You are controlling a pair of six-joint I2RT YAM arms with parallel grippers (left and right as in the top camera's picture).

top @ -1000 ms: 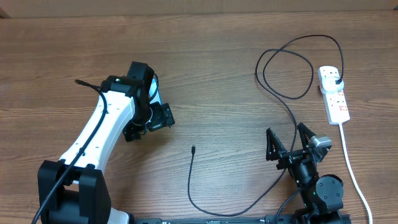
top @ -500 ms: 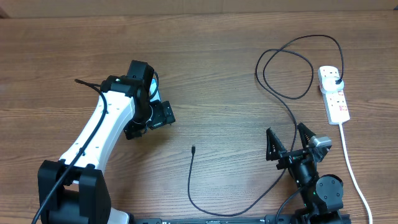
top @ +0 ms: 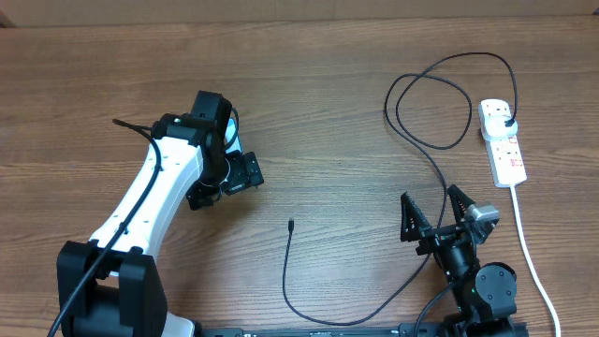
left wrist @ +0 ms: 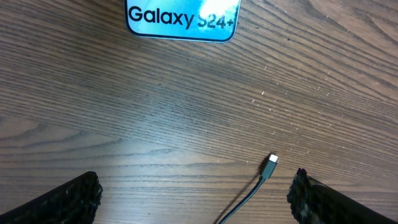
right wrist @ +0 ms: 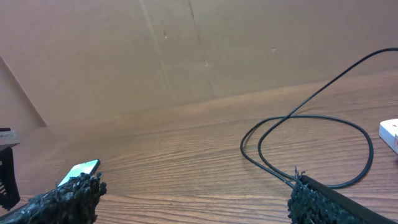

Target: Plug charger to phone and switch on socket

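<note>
1. The left gripper (left wrist: 196,198) hangs with jaws wide apart and empty. In its wrist view the phone (left wrist: 181,18) lies flat at 12 o'clock.
2. The charger (top: 286,271) ends in a connector tip (left wrist: 270,167) at about 2 o'clock from that claw, with its axis running 1 to 7. The left arm is nearer than the right gripper (top: 433,217), which is also spread and empty.
3. The wooden table (top: 328,103) is bare around the tip. The socket (top: 505,154) sits well apart at 3 o'clock.

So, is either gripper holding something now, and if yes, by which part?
Nothing is held. The left gripper and the right gripper both stand open and empty; the thin black charger cable lies free on the wooden table.
</note>
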